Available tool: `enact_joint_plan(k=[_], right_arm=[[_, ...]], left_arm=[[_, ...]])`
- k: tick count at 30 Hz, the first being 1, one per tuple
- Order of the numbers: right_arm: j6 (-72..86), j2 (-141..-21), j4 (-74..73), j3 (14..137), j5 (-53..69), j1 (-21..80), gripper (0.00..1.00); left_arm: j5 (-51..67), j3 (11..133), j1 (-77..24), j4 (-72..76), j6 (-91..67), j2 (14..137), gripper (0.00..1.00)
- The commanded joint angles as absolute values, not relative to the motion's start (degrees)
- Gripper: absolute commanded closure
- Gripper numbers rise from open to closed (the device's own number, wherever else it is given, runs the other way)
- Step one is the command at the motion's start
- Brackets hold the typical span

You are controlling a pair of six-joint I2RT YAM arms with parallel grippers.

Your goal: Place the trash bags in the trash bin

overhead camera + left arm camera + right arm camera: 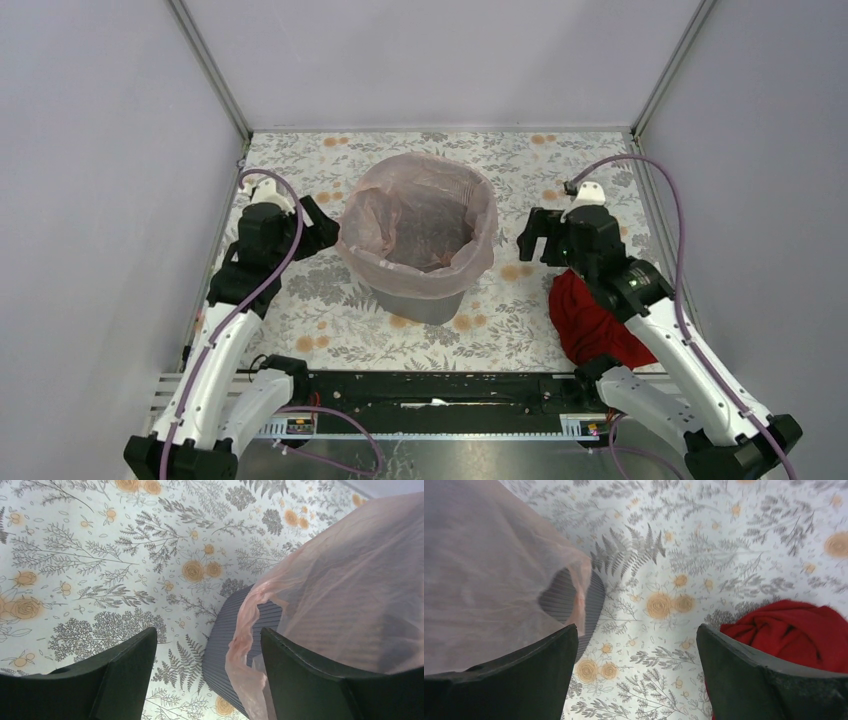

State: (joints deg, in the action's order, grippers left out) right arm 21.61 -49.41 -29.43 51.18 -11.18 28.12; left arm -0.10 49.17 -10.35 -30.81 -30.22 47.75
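White-and-black casings at 6 o'clock: left arm (215, 370) and right arm (690, 370), bolted side by side at near edge of floral-patterned table (330, 320). Next out, at 4 o'clock of trash bin (425, 303): dark red cloth (590, 320), bunched, partly under right arm, well apart from bin. At 9 o'clock of bin: left gripper (318, 225), jaws spread wide, nothing clamped; just beside draped film, contact not determinable. At 3 o'clock of bin: right gripper (538, 238), jaws spread wide and empty, near bin but apart from it. At table centre: dark grey ribbed bin, upright. Seated inside bin: trash bag (420, 215), pale pink and translucent, mouth turned out over rim and hanging down upper wall. Below wrinkled hem: lower wall bare.
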Motion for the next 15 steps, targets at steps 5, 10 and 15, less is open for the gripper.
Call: enact_joint_plan(k=[5,10,15], right_arm=[[9.0,-60.3,-30.2,78.8,6.3,28.6,0.04],[6.3,-74.1,-32.5,94.5,9.6,38.1,0.0],[4.4,-85.7,-36.3,101.2,1.5,49.4,0.0]], left_arm=[[-0.3,48.3,-10.2,-30.0,-29.9,43.0,0.19],[1.7,46.3,-10.2,-30.4,-32.0,42.2,0.19],[3.5,45.4,-10.3,-30.3,-31.6,42.0,0.19]])
